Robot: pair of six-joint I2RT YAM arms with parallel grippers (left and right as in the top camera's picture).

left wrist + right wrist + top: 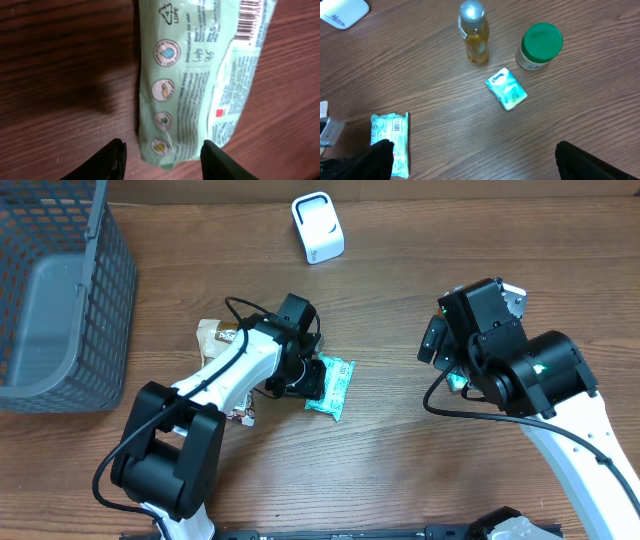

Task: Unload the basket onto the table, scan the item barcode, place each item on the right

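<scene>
Overhead, the green packet [335,385] is seen lying flat on the bench [400,480] near the middle, just right of the left arm's wrist and well apart from the white scanner [318,227] at the far edge. The packet is not raised and nothing is presented to the scanner, so the scan is judged not yet done. A grip, a lift and a carry toward the far side are left.

In the left wrist view the left fingers [116,159] are shown. They are spread, one on each side of the packet's end, and a gap is visible at one side, so no pinch is made out. The barcode [248,17] is seen face up at the packet's other end; overhead it is too small to be read.

In the right wrist view the right fingers [590,160] are spread wide with nothing between them. A bottle [474,32], a green-lidded jar [540,45] and a tissue pack [506,89] are also shown, all largely hidden overhead beneath the right arm. The grey basket [60,290] at the left is given by the overhead view alone.
</scene>
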